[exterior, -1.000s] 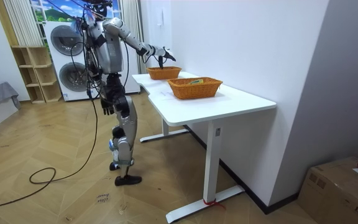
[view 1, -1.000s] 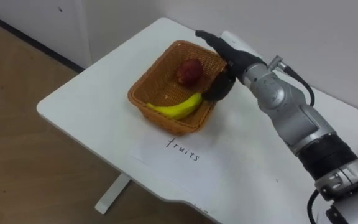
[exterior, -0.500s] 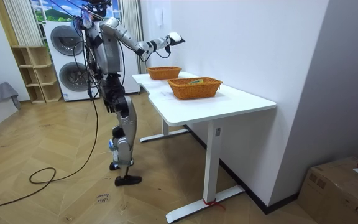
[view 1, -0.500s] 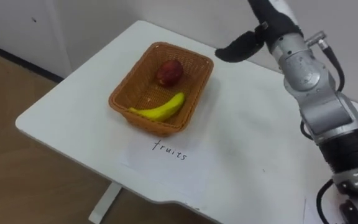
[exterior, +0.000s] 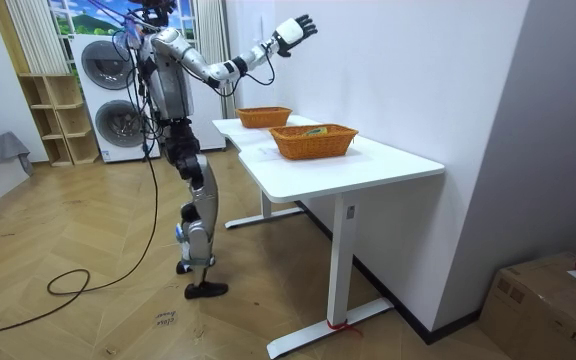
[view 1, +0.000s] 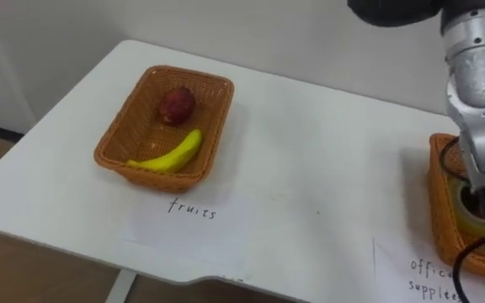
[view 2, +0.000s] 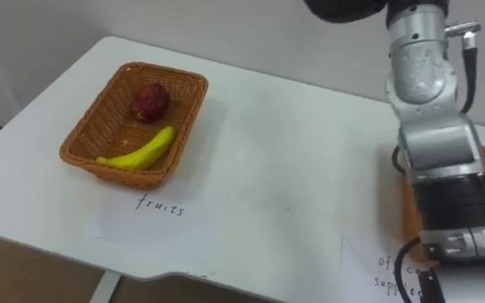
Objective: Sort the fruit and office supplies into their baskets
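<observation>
The right hand (exterior: 293, 28), raised with fingers spread and empty, could take the probably soft, light yellow banana (view 1: 171, 153) round its middle.

Woven wicker basket (view 1: 133, 135), rough; smooth matt white table (view 1: 327, 194); paper label (view 1: 188, 220); glossy banana (view 1: 171, 155).

white table (exterior: 393, 163) stands between washing machines (exterior: 102, 68) and cardboard box (exterior: 540, 298).
</observation>
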